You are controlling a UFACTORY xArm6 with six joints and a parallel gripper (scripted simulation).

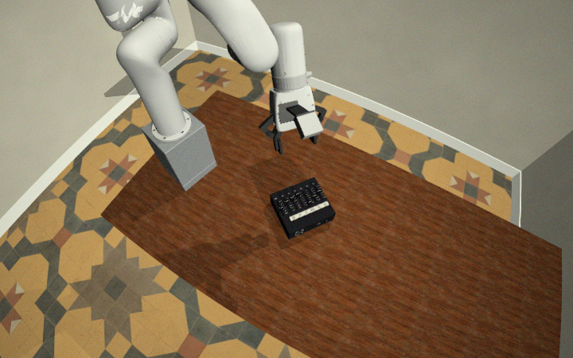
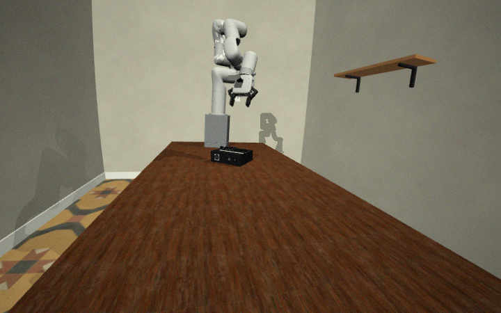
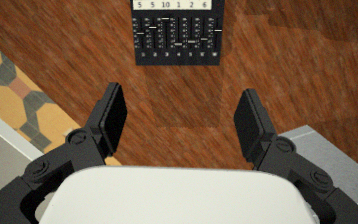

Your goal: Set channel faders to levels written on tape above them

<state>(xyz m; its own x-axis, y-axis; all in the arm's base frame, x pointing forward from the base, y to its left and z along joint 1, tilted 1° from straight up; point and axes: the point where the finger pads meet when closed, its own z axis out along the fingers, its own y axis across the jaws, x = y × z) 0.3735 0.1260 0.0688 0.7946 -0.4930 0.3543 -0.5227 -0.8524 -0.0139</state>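
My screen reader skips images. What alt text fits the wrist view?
An open gripper, holding nothing, hangs above a wooden table. Beyond it sits a black lighting desk whose tape reads 5, 5, 10, 1, 2, 6.

So the black lighting desk (image 1: 302, 207) is sitting flat on the wooden tabletop (image 1: 413, 266), a pale tape strip running across its top. The white arm's gripper (image 1: 292, 144) hangs well above and behind it, jaws spread wide with nothing in them. Gray pedestal (image 1: 199, 165) stands at the tabletop's far corner, patterned tile floor (image 1: 34, 289) all around.

White tape strip (image 3: 171, 4) along the upper panel of the lighting desk (image 3: 178, 59) reads, left to right: 5, 5, 10, 1, 2, 6.
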